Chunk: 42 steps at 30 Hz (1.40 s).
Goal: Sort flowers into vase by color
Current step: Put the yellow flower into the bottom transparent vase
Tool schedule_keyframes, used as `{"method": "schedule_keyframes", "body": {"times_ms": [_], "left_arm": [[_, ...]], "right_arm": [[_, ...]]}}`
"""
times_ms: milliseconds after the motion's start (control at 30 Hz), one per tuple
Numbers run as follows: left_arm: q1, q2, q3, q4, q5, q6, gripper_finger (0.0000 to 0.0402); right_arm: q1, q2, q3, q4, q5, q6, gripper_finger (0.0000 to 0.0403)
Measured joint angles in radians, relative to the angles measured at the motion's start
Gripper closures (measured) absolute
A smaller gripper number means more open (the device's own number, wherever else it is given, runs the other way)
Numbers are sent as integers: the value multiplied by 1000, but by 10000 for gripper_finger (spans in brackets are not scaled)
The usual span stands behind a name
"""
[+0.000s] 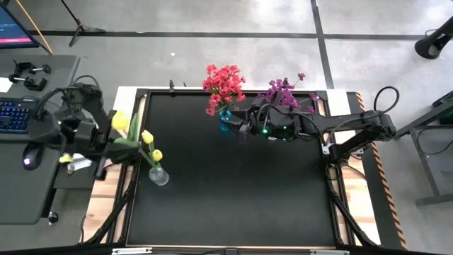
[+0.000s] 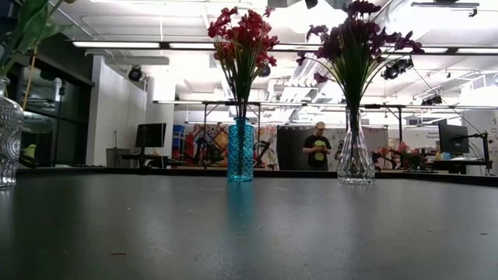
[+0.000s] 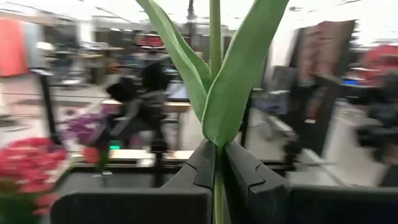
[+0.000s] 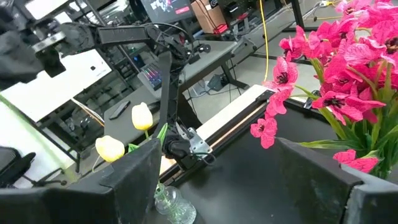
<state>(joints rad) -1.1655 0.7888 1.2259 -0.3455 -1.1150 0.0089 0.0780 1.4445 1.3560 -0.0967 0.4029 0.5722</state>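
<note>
Left gripper [image 1: 106, 136], left of the clear vase [image 1: 158, 175]: clenched on a yellow tulip [image 1: 120, 122] stem; two yellow tulips [image 1: 151, 145] in that vase; red-pink flowers [image 1: 224, 83] in blue vase [image 1: 225, 119], far right of it; right gripper [image 1: 238, 122], beside blue vase: released, empty; purple flowers [image 1: 283, 92] farthest right

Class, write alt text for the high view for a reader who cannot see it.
The left gripper grips a yellow tulip bud by its stem beside a clear glass vase with two more; the open right gripper waits near the red-pink flowers in a blue vase and the purple flowers.
</note>
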Motion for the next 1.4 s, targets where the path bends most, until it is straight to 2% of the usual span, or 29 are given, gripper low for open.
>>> {"method": "schedule_keyframes", "body": {"times_ms": [167, 267, 400, 500, 633, 767, 1000, 1200, 1400], "left_arm": [[-172, -6, 0, -1, 66, -45, 401], [-249, -9, 0, -67, 23, -95, 401], [-329, -30, 0, -326, -121, -330, 401], [-359, -44, 0, -536, -183, -518, 401], [-363, -53, 0, -763, -205, -742, 401], [-363, -53, -2, -901, -210, -917, 401], [-363, -63, -133, -915, -214, -1029, 401], [-363, -81, -216, -915, -366, -1098, 401], [-362, -83, -250, -917, -387, -1097, 401]], "right_arm": [[0, 0, 0, 2, 17, 6, 105], [0, 0, 0, 2, 36, 13, 105], [0, 0, 0, 3, 55, 41, 105], [0, 0, 0, 3, 58, 58, 105], [0, 0, 0, 3, 58, 60, 105], [1, 0, 0, 3, 58, 59, 105], [0, 0, 0, 3, 68, 60, 105], [0, 0, 0, 3, 68, 60, 105], [0, 0, 0, 4, 68, 83, 105]]}}
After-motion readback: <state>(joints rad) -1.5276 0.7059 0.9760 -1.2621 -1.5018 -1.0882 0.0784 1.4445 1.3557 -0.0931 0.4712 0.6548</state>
